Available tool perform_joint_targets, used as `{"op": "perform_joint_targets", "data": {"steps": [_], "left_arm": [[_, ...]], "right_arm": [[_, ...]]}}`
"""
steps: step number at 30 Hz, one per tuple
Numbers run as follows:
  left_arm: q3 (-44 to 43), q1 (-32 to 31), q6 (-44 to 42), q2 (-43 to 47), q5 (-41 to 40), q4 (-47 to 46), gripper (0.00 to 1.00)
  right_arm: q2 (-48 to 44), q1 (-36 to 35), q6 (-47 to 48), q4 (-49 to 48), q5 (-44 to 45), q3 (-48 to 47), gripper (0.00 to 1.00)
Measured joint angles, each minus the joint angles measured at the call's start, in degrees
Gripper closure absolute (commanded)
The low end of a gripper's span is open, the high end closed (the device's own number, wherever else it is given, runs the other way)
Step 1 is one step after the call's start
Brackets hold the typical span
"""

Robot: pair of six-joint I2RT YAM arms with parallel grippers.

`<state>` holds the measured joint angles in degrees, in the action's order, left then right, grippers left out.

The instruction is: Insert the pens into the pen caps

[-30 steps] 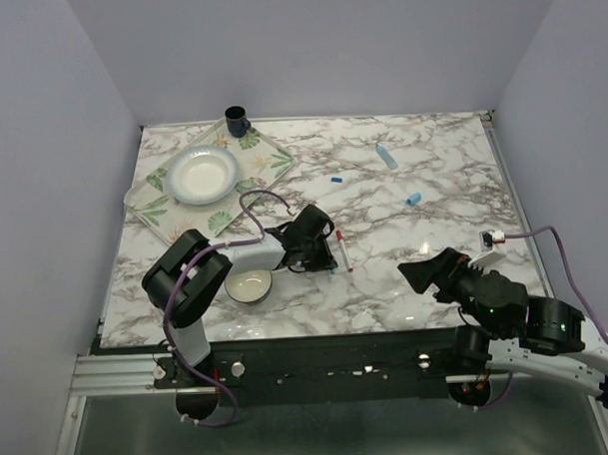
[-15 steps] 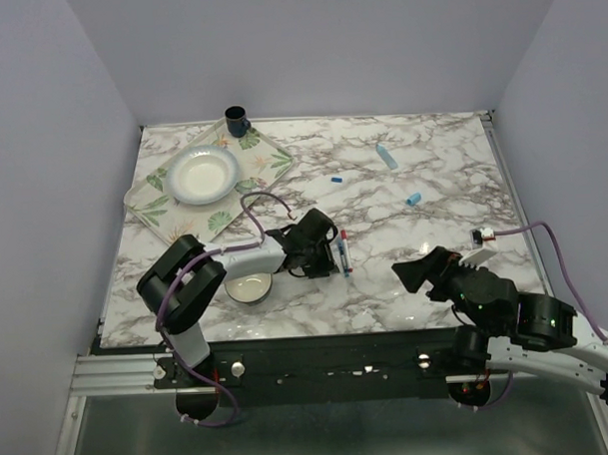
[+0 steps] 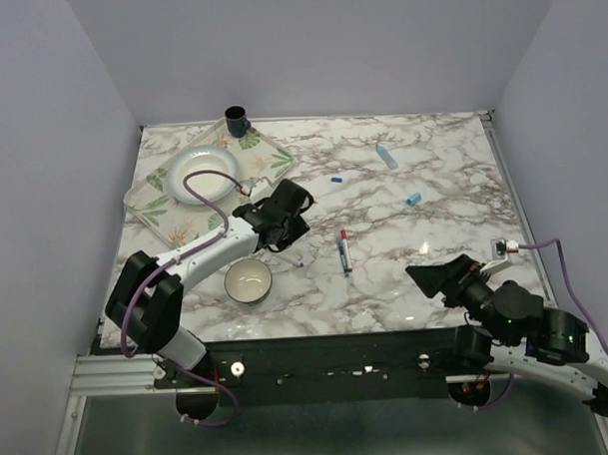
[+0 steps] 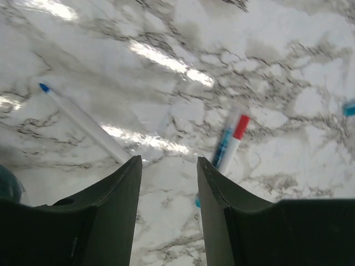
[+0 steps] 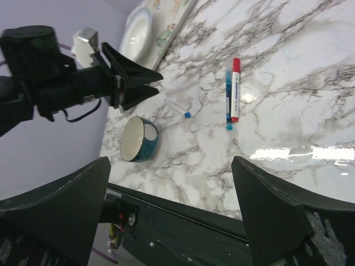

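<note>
A white pen with a red end point(image 3: 345, 246) lies mid-table, with a slim blue piece against its side; it shows in the left wrist view point(image 4: 234, 139) and the right wrist view point(image 5: 235, 88). A thin white pen with a blue tip point(image 4: 83, 121) lies to its left, also in the right wrist view point(image 5: 178, 107). The light blue pen point(image 3: 385, 156) lies far right, with the light blue cap point(image 3: 415, 198) nearer and the dark blue cap point(image 3: 334, 177) at centre back. My left gripper point(image 3: 292, 218) point(image 4: 168, 160) hovers open and empty between the two thin pens. My right gripper point(image 3: 426, 276) point(image 5: 171, 162) is wide open and empty at the near right.
A leaf-patterned tray point(image 3: 271, 154) with a white bowl point(image 3: 204, 174) sits at the back left, with a dark cup point(image 3: 236, 118) behind it. A teal bowl point(image 3: 248, 280) point(image 5: 138, 138) stands near the front edge, left of the pens.
My left gripper has drawn back and left, away from the red-ended pen, which stays on the table. My right gripper has stayed about where it was.
</note>
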<state>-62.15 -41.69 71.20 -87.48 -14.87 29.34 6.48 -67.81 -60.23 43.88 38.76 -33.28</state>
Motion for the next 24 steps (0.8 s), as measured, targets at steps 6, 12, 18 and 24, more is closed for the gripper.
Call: {"op": "perform_joint_targets", "data": {"steps": [6,12,18,24], "left_arm": [[-2.7,2.9,4.4,-6.2,-2.6,6.4,0.48],[-8.8,2.7,8.6,-12.5,-4.1,14.8,0.49],[-12.7,2.7,10.2,-17.9,-4.0,19.7,0.50],[-12.5,2.7,10.6,-20.7,-3.4,21.0,0.55]], "right_arm": [[-5.5,0.0,-0.3,0.0,0.0,0.3,0.11],[-3.7,0.0,-0.3,-0.1,-0.1,0.7,0.11],[2.5,0.0,-0.1,-0.4,-0.8,0.6,0.10],[5.5,0.0,0.3,-1.4,-1.5,0.6,0.10]]}}
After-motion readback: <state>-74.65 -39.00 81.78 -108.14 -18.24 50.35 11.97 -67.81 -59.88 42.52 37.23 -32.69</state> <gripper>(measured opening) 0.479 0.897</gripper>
